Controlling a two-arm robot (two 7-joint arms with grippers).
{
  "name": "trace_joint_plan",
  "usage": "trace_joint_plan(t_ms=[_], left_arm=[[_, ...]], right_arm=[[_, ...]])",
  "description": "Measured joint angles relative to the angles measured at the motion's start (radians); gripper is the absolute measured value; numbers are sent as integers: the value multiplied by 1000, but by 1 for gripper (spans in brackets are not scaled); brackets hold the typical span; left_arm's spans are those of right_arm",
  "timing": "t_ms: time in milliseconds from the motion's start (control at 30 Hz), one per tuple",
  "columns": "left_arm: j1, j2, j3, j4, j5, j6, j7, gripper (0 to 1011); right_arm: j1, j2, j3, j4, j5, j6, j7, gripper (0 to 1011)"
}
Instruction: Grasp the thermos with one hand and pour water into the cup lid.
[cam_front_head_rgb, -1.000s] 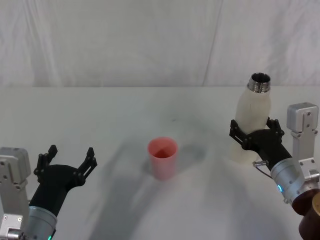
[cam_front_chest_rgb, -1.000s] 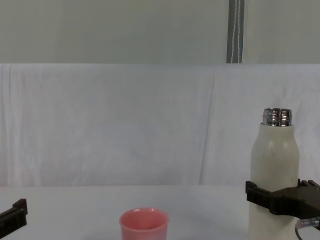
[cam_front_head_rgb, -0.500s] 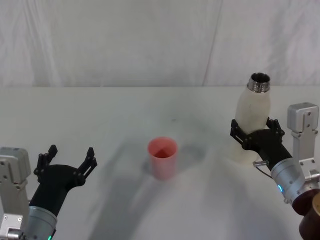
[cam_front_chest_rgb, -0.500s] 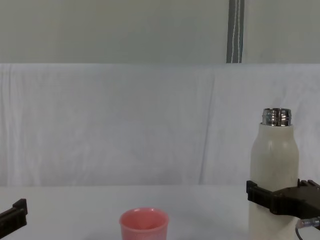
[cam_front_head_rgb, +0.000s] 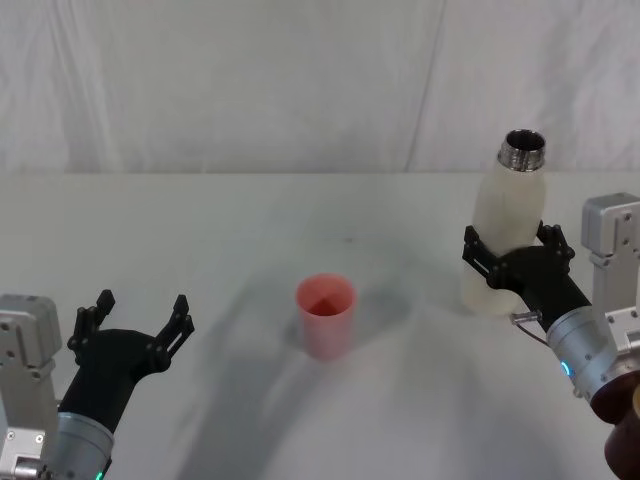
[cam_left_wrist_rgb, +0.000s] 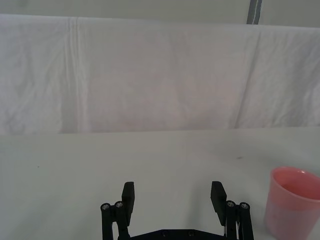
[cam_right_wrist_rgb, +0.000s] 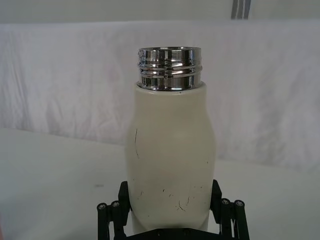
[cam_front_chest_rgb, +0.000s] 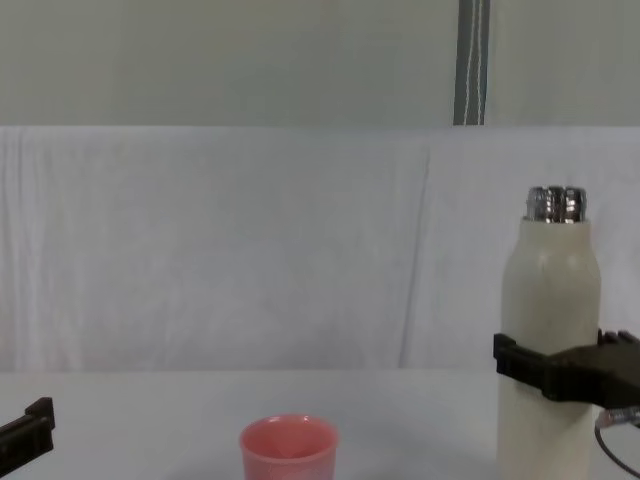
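The right gripper (cam_front_head_rgb: 513, 262) is clamped around the lower body of the cream-white thermos (cam_front_head_rgb: 504, 222), which is held upright just off the table with its steel neck open, toward the right edge of the white table (cam_front_head_rgb: 250, 230). The pink cup lid (cam_front_head_rgb: 324, 315) sits upright near the middle of the table, well apart from the thermos. The left gripper (cam_front_head_rgb: 137, 322) hovers near the table's front left corner, its black fingers (cam_left_wrist_rgb: 128, 194) spread apart and holding nothing.
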Motion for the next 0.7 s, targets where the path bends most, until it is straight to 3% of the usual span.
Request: trace_joint_plan(t_ms=[467, 700], left_arm=[[0, 0, 0, 0, 0, 0, 0, 1001], [0, 0, 0, 0, 0, 0, 0, 1001]], right_arm=[[10, 37, -32, -43, -96, 14, -13, 951], [26, 81, -76, -70, -212, 39, -16, 951]])
